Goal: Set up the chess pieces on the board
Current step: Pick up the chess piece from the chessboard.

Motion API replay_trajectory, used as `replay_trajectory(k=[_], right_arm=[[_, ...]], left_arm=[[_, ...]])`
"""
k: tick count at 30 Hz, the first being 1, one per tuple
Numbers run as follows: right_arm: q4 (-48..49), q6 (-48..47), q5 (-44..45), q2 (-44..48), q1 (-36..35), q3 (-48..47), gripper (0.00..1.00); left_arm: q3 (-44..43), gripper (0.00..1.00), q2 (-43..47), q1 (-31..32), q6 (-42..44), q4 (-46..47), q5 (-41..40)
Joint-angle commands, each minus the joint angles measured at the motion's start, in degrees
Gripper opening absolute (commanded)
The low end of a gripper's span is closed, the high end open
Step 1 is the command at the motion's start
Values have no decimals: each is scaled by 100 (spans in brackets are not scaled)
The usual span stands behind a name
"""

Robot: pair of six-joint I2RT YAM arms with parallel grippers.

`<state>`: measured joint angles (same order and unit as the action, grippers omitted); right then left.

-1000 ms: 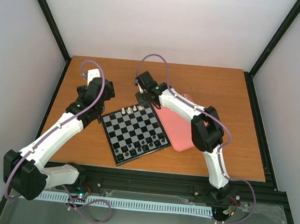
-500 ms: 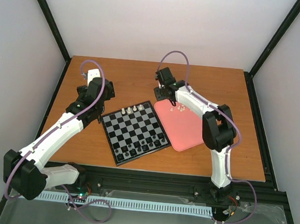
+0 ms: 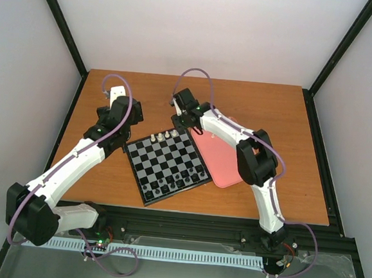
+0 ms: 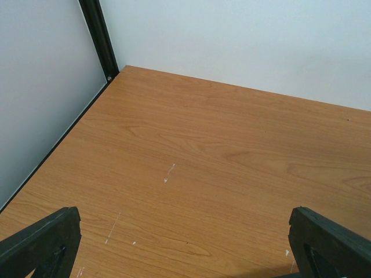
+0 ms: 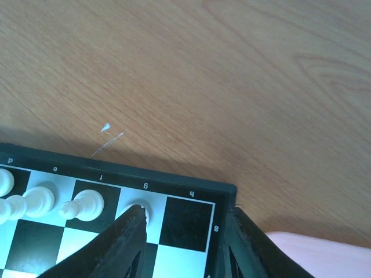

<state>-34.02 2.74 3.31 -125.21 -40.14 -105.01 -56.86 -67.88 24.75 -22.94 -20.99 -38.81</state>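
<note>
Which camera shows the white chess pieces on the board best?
Right wrist: the white chess pieces appear large on the board's edge row. Top external shows them as tiny specks; left wrist shows none, just wooden table.

Evenly lit wooden table point(image 3: 272, 107), boxed in by pale walls point(image 3: 201, 31); black frame posts point(image 3: 60, 21) rising at eleven and one o'clock.
</note>
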Motion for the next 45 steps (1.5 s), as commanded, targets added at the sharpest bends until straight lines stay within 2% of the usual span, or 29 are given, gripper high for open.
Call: replay_trajectory(k=[1, 12, 21, 31, 45], right_arm=[[-272, -81, -110, -397, -46, -363, 38], [-376, -99, -229, -652, -199, -610, 36], [-379, -22, 360, -447, -249, -498, 36], [-223, -15, 351, -112, -442, -307, 36], [-302, -35, 310, -215, -521, -319, 35]], left_arm=[[-256, 100, 63, -41, -60, 91, -48], [-239, 100, 73, -41, -62, 86, -66], [-240, 100, 73, -41, -75, 87, -49], [-230, 100, 99, -41, -75, 83, -33], [-223, 100, 112, -41, -88, 77, -14]])
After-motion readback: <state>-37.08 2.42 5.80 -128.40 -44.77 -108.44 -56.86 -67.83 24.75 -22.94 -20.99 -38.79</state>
